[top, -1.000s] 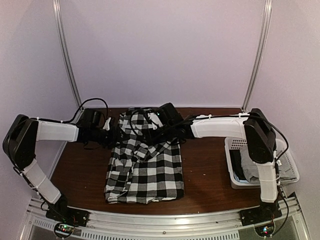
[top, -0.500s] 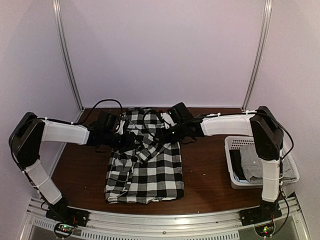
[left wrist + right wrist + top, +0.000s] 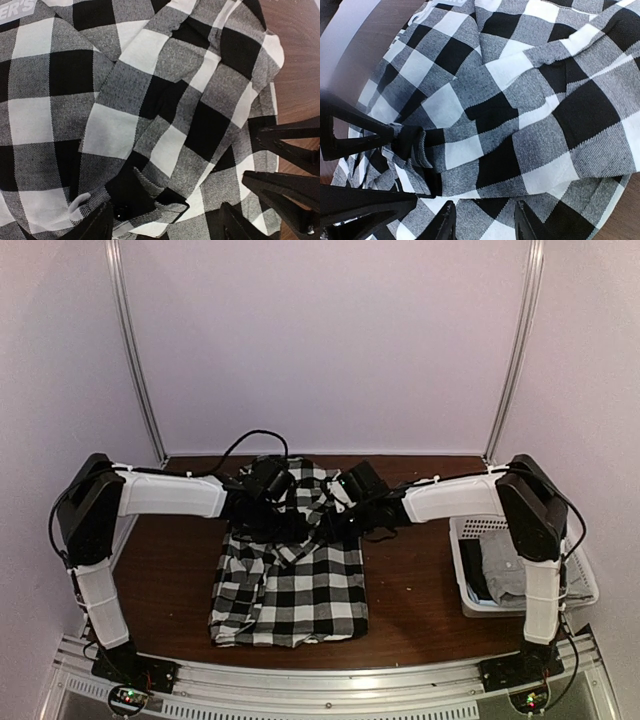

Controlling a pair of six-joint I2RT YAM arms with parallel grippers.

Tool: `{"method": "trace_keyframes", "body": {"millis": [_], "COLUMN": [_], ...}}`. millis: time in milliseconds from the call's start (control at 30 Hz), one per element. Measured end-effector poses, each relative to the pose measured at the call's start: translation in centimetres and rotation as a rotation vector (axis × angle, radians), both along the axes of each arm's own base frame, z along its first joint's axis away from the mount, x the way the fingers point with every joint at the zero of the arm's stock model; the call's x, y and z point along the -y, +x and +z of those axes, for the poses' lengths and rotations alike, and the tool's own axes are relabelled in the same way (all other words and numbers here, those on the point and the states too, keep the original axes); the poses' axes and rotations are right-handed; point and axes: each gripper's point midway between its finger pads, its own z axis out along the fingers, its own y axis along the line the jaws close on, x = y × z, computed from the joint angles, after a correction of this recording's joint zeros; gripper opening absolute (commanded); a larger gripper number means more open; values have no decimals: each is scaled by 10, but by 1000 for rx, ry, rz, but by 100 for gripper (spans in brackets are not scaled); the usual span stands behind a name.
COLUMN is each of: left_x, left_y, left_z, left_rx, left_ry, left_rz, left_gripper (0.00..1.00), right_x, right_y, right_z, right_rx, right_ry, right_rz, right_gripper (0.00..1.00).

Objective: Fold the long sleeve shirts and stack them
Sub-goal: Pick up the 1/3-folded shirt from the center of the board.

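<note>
Over the last second you have moved the left arm further in toward the right one. They now meet over the chest of the checked shirt [image 3: 295, 585], which lies in the middle of the counter [image 3: 410, 580] with its collar toward 12 and its hem toward 6. The sleeves lie bunched across the upper body, while the lower half has not moved. My reading is that the sleeve fold is nearly laid down but not yet smoothed, and the body still has to be folded.

The left gripper [image 3: 165, 227] has its jaws spread wide, and it hangs over a cuff [image 3: 150, 200] that lies loose between them, so it looks to have let go. The right gripper [image 3: 482, 222] has its jaws partly closed over a thick ridge of cloth. You cannot tell from here whether it is pinching that ridge or only resting above it.

The shirt is a soft, brushed twill with a visible diagonal weave, in large squares of black, white and heathered grey. It creases into rounded ridges rather than sharp folds, so I would expect it to spring back when released. The cuff is stiffer, with a double layer of cloth and a small dark button [image 3: 118, 213].

The grey shirt [image 3: 505, 575] lies crumpled at about 4 o'clock, inside the white plastic lattice basket [image 3: 462, 580]. The counter is dark, smooth wood grain.
</note>
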Motion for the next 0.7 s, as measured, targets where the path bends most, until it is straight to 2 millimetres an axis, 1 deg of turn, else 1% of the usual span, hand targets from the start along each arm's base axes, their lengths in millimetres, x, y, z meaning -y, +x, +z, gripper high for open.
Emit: {"method": "trace_keyframes", "body": {"millis": [67,167,300,400,567,700], "left_x": [2,0,-10,-20,-34,-46], "left_y": [0,-3,-9,-11,-15,-23], "left_z": [-4,-10,-17,-20,-25,-32], "left_rx": [11,20,18,12,1,-19], "left_ry": [64,155,255,308,365,394], "left_rz": [1,2,7,19,40,55], "left_gripper": [74,75,74,72,69,67], "right_x": [6,17,29,34,40,43], "right_y": [-1,-4,1,6,7,5], "right_z": [-3,0,12,17,11,6], "right_rx": [-5,-6,11,24,18,8], "right_ry": [-4,1,33,52,57,53], "right_rz": [-17,-39,-73,-91,-108,-113], "right_gripper": [41,41,41,41,41,41]}}
